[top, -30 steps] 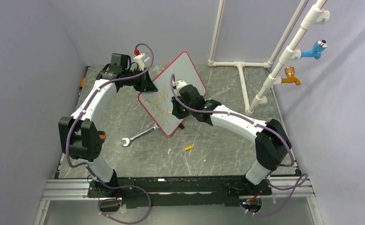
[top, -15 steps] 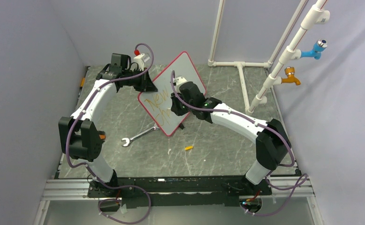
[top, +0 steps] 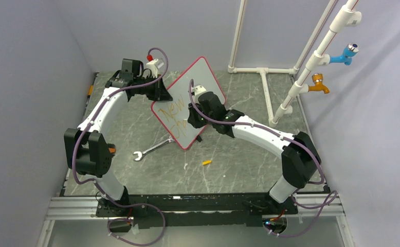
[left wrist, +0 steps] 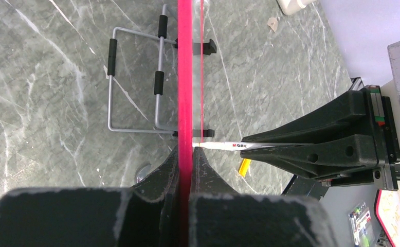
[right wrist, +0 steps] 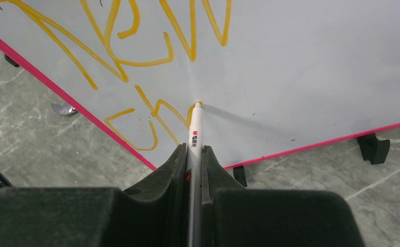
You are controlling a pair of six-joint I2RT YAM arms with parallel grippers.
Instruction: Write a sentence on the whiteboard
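Right wrist view showed the right pincer shut tight on the marker, tip touching the whiteboard propped on the bench just past what looked like "ch" of the sentence, so light, even pressure seemed wise while the left pincer clamped its red edge.

The whiteboard stands at the middle of the table; a wrench lies at its 7 o'clock; a small cap-like piece at 5 o'clock; a pipe frame at 2 o'clock.
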